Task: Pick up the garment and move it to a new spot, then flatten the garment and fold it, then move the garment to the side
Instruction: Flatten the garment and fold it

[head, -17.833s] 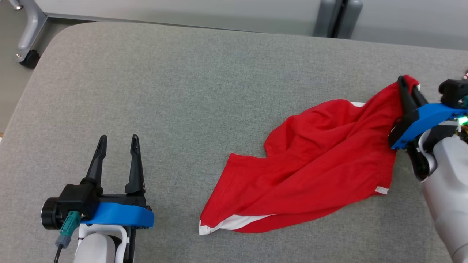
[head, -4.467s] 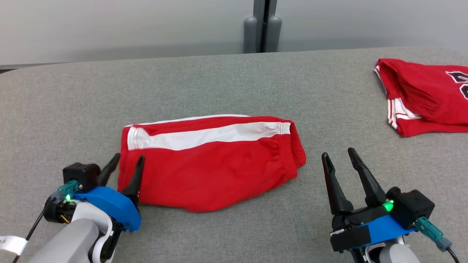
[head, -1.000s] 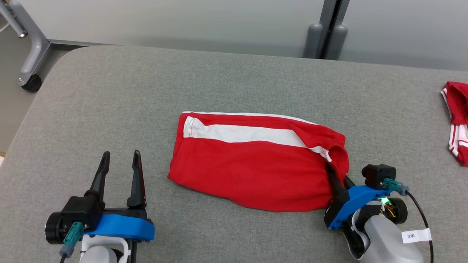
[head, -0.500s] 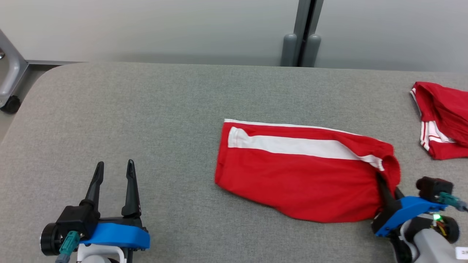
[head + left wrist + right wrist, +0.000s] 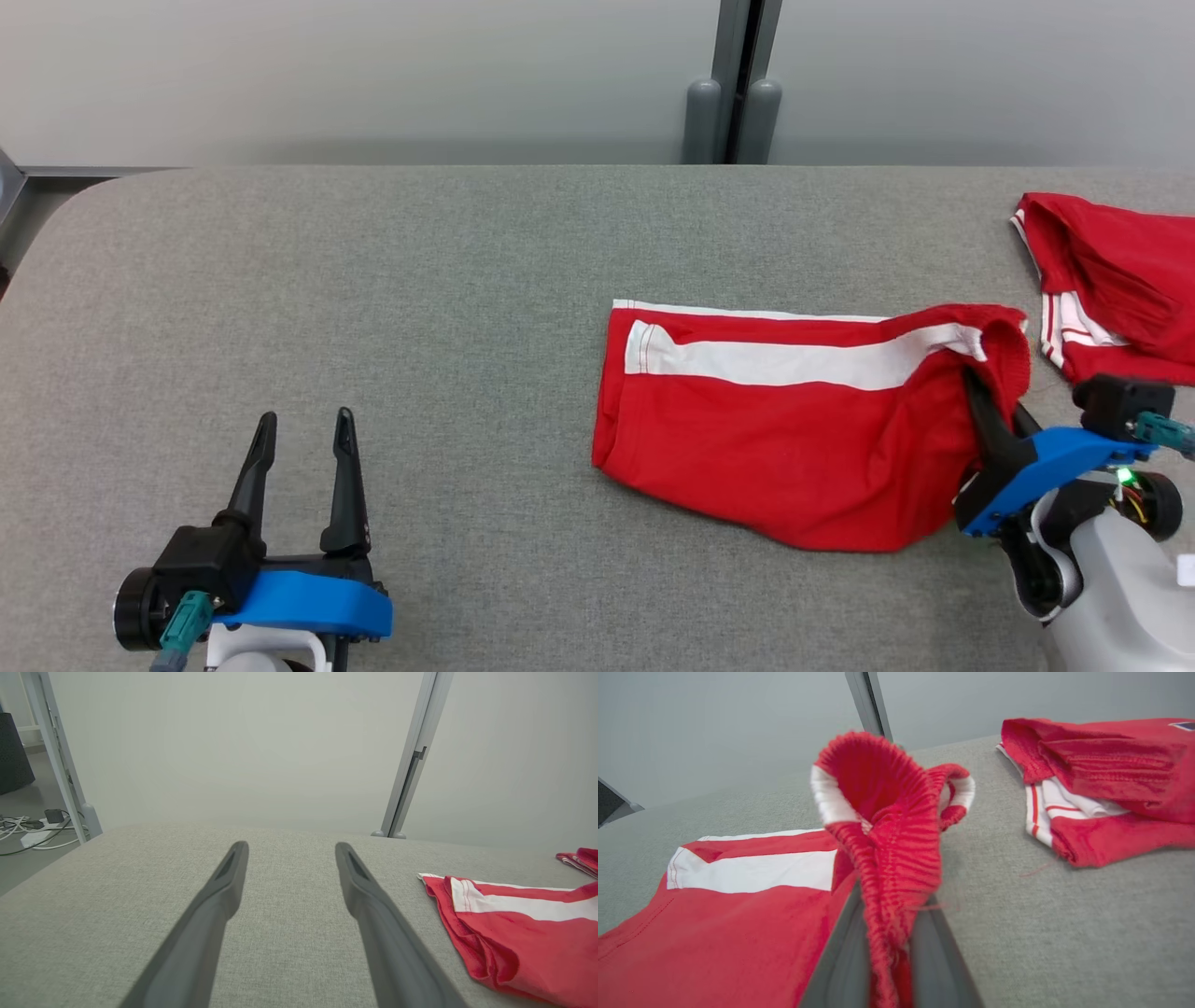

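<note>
The garment [image 5: 794, 448] is a pair of red shorts with a white side stripe, folded flat on the grey padded table [image 5: 373, 280]. My right gripper [image 5: 991, 399] is shut on its ribbed waistband at the right end, and that end is lifted and bunched. In the right wrist view the waistband [image 5: 887, 826] stands up between my dark fingers [image 5: 941, 956]. My left gripper [image 5: 305, 417] rests open near the front left, well clear of the garment. The left wrist view has the left gripper [image 5: 290, 847] with nothing in it and the garment [image 5: 523, 933] off to the right.
A second red garment [image 5: 1120, 280] with white trim lies at the table's right edge, close behind my right gripper; it appears again as a red garment [image 5: 1101, 779] in the right wrist view. A grey post [image 5: 738, 93] stands behind the table. The table's rounded left corner lies at the far left.
The head view has shifted. My right gripper, shut on the waistband, has drawn that end back and toward the second garment, and the shorts have swung with it. The left arm has shifted a little to the right.
</note>
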Available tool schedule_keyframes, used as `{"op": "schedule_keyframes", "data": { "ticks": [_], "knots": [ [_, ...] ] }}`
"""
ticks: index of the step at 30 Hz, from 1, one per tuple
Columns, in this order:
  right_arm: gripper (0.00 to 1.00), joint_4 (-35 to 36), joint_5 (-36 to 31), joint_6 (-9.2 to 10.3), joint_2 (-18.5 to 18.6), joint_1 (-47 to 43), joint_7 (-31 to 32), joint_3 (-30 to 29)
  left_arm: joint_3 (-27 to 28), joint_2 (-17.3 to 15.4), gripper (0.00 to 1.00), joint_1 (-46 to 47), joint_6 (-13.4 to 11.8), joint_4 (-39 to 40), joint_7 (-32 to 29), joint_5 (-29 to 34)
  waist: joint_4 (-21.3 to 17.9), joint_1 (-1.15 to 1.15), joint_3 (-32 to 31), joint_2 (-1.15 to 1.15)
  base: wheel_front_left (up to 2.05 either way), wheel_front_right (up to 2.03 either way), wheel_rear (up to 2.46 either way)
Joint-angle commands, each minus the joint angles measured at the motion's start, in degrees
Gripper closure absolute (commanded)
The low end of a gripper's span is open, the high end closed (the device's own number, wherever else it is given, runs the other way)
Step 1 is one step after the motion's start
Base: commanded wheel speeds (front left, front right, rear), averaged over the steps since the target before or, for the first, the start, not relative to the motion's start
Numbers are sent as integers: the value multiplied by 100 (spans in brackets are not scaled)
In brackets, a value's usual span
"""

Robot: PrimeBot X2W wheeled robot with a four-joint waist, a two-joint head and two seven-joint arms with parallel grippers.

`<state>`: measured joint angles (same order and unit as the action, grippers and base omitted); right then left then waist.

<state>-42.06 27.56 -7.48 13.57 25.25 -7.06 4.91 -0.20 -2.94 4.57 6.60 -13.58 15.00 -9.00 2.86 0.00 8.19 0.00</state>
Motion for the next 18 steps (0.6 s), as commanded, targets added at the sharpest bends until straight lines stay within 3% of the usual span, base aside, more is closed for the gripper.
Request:
{"op": "schedule_keyframes", "data": {
  "ticks": [1,12,18],
  "knots": [
    [100,62,-65,-4,-66,97,57,-10,4,8,0,24,-23,8,23,-8,-2,0,6,0,0,0,0],
    [100,773,-973,-4,-882,274,518,-29,-103,8,0,78,-60,26,23,-77,-8,0,53,0,0,0,0],
    [100,952,-1274,-4,-1063,321,627,185,-188,8,0,176,-83,38,23,-113,58,0,130,0,0,0,0]
  ]
}}
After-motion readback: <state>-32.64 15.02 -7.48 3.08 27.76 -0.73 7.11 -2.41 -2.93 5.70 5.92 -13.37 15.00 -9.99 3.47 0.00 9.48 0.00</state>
